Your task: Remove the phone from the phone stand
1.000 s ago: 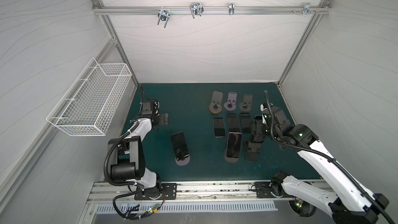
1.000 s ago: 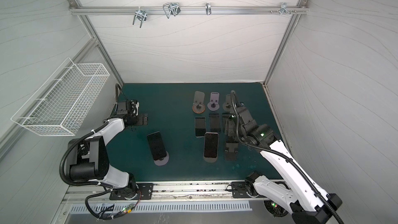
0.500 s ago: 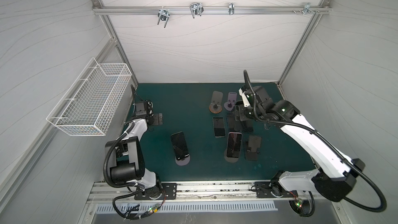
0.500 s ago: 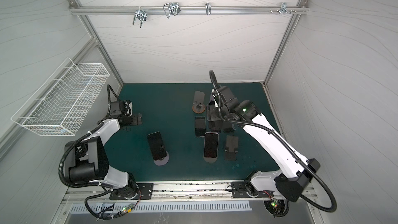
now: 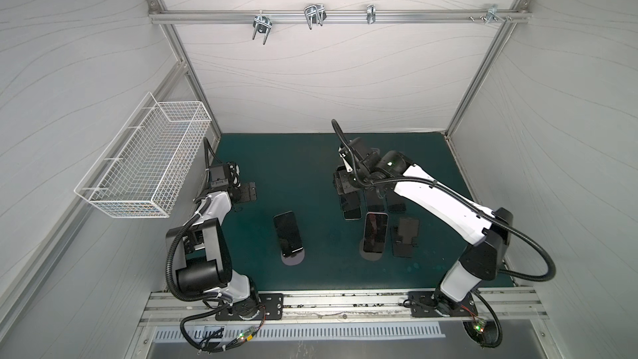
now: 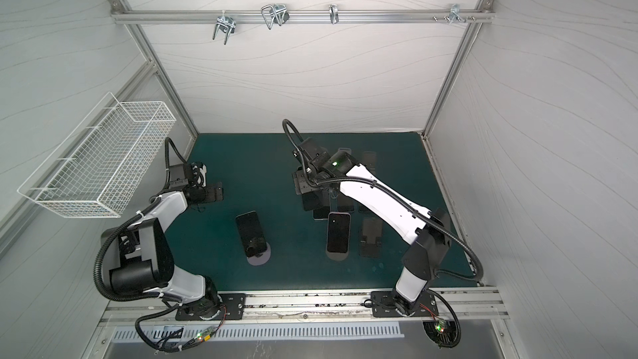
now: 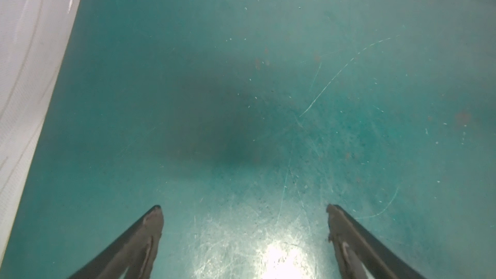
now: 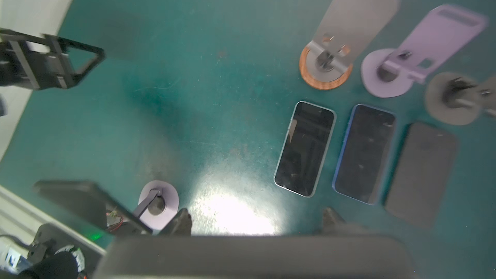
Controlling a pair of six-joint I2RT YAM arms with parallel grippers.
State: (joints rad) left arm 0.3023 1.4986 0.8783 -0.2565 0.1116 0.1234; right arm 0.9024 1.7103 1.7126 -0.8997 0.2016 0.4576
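The right gripper (image 8: pixel 256 217) has its fingers clamped on the held phone (image 8: pixel 255 256), the dark slab spanning the gap between them close to the wrist camera. In a top view that phone hangs under the gripper near the middle of the frame (image 6: pixel 312 200), clear of every stand and above the mat (image 5: pixel 310 167).

I judge the lift off the stand done and a set-down to be what remains. That move turns on the three flat phones (image 8: pixel 363 154). In both top views they lie side by side just below and right of the gripper, with their long axes running up and down the frame. The held phone overlaps the leftmost of them, so it has to go down on bare mat beside the row, not on it. Its own long axis is hard to read under the gripper body; it seems to run roughly like the row's.

The left gripper (image 7: pixel 244 210) has its fingers wide apart over bare mat at centre left, well apart from the phone. The right arm is the nearer one.
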